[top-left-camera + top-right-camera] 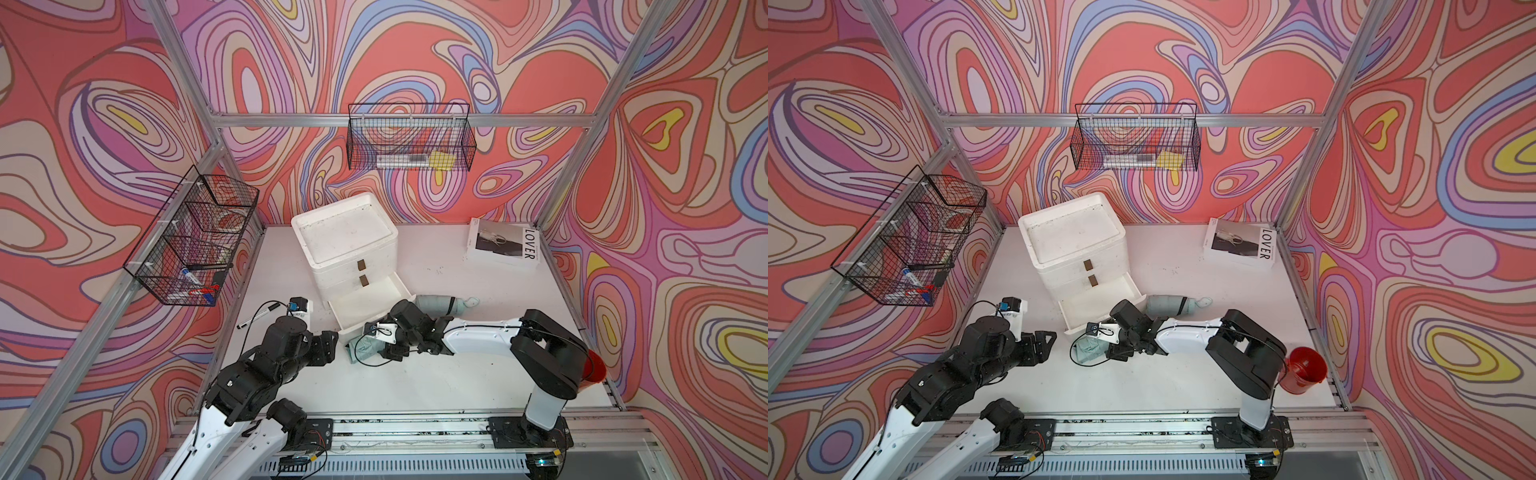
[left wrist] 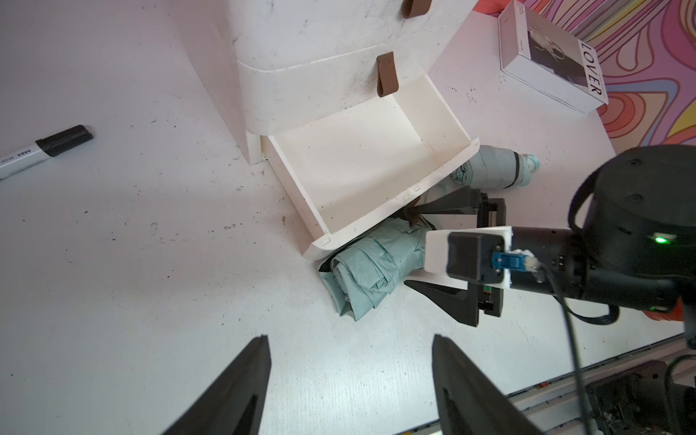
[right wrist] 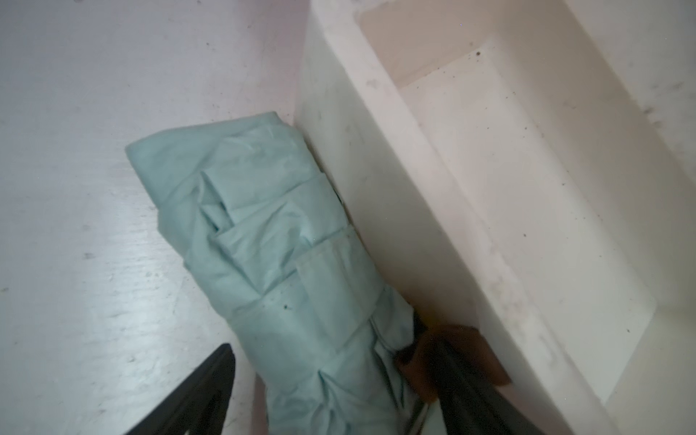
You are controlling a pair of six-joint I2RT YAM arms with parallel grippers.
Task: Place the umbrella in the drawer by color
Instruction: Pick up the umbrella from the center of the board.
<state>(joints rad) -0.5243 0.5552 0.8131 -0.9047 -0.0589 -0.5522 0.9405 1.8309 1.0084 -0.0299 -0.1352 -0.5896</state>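
Two folded mint umbrellas are lying by the open drawer: near umbrella at six o'clock, far umbrella at three. One cabinet is showing three drawers. Two wire baskets are hanging: left basket, back basket. One book, one marker and one red bucket are sitting around.

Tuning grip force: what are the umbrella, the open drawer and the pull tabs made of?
Umbrella: thin teal fabric, matte, creased in soft folds; likely polyester.
Open drawer: probably rigid white plastic; smooth moulded walls, scuffed, satin.
Pull tab: brown strap looped over the front; leather or imitation, cannot tell.
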